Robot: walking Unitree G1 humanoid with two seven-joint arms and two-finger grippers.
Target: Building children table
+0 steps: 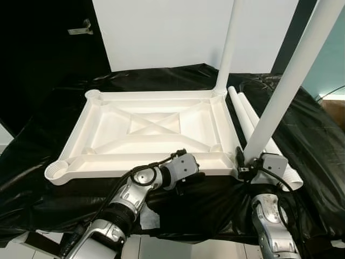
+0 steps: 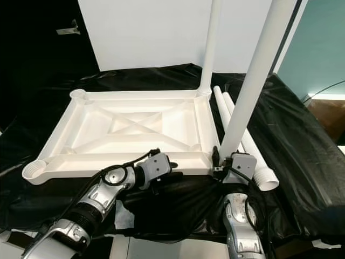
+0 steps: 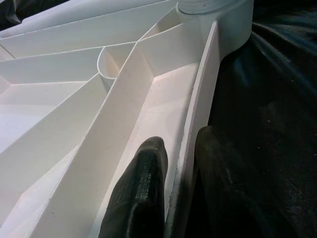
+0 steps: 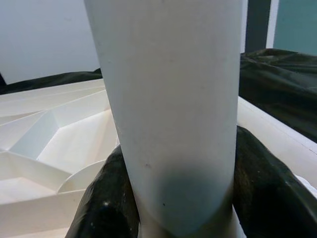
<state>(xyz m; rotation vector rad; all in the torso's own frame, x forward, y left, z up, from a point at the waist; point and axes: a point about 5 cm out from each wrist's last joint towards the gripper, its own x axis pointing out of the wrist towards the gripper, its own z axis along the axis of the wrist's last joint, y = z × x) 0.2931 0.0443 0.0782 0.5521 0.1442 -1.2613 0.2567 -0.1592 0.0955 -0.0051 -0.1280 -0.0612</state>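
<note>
Black sheeting [image 1: 307, 135] draped over the work surface, white wall panel [image 1: 167, 32] behind, dark door with a metal handle [image 1: 81, 27] at far left. Upside-down white tabletop [image 1: 145, 132] lying flat on the sheeting, ribbed underside up, round leg sockets at the corners. One white leg [image 1: 229, 48] standing upright in the far right socket. Second leg [image 1: 291, 75] tilted, its foot at the near right corner socket, clamped between the two black fingers [image 4: 106, 203] of the right gripper [image 1: 247, 162] just above the base. Two spare legs [image 1: 245, 110] lying side by side on the sheeting just right of the tabletop, running from far to near. Left gripper [image 3: 181, 163] at the near edge of the tabletop, right of its middle, pinching the rim wall: one finger inside the tray channel, the other outside against the sheeting, touching or nearly so. Near left socket [image 1: 56, 171] and far left socket [image 1: 92, 94] without legs
</note>
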